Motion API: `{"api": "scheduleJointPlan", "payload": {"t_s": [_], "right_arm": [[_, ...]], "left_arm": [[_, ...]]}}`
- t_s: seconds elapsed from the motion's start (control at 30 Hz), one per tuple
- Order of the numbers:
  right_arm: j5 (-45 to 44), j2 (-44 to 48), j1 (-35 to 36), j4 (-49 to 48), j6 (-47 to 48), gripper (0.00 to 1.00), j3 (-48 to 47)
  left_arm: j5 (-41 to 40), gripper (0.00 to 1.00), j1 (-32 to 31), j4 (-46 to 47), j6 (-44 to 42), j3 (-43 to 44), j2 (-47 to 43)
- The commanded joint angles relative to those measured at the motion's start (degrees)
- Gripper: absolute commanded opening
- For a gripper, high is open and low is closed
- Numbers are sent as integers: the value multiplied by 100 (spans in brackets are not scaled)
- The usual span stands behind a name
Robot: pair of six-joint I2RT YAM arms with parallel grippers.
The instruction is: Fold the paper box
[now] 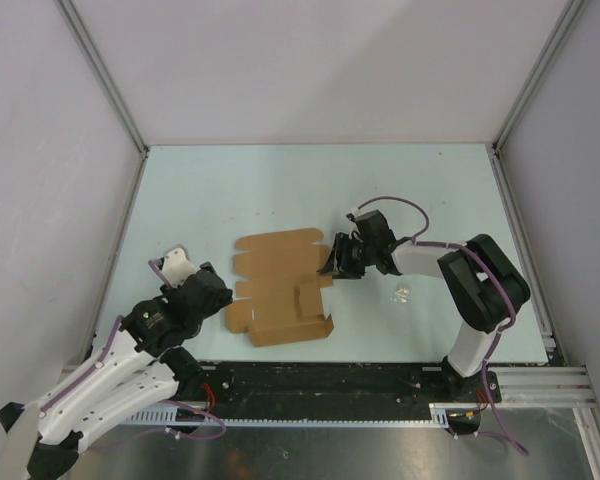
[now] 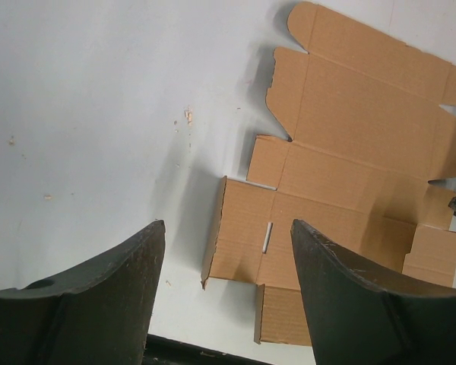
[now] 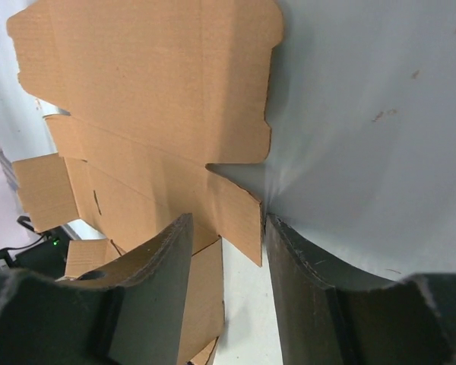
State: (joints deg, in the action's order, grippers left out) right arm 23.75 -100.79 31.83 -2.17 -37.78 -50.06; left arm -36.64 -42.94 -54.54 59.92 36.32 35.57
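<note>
The paper box [image 1: 278, 285] is a flat brown die-cut cardboard sheet lying on the pale table [image 1: 230, 190], with some flaps slightly raised. My right gripper [image 1: 332, 264] sits low at the sheet's right edge. In the right wrist view the sheet [image 3: 152, 91] fills the upper left, and a raised side flap [image 3: 239, 205] stands between the jaws of the right gripper [image 3: 229, 219], touching the right finger, with a gap to the left one. My left gripper [image 1: 212, 292] hovers open by the sheet's near left corner [image 2: 239, 243]; nothing is gripped between the left gripper's [image 2: 227, 224] fingers.
A tiny clear plastic scrap [image 1: 403, 292] lies on the table just right of my right gripper. Grey walls with metal frame posts [image 1: 105, 75] enclose the table on three sides. A black rail [image 1: 310, 380] runs along the near edge.
</note>
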Motion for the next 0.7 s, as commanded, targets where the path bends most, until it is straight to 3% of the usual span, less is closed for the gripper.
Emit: {"api": "scheduleJointPlan", "payload": {"t_s": [0.0,0.23,0.57,0.67], "right_arm": [[174,-239,-2,-301,-89,47,155],[323,-353,-2,-573,-256,37,260],[499,-292,-81,-749,-221,10,295],[464,-134,-195,-706,-186,6,339]], "left_arm": [[-1,73,49,102,-24,-37,2],[-1,73,49,128,-42,-46,11],[8,73,49,154,-51,-63,20],[113,74,49,268,-173,-98,20]]}}
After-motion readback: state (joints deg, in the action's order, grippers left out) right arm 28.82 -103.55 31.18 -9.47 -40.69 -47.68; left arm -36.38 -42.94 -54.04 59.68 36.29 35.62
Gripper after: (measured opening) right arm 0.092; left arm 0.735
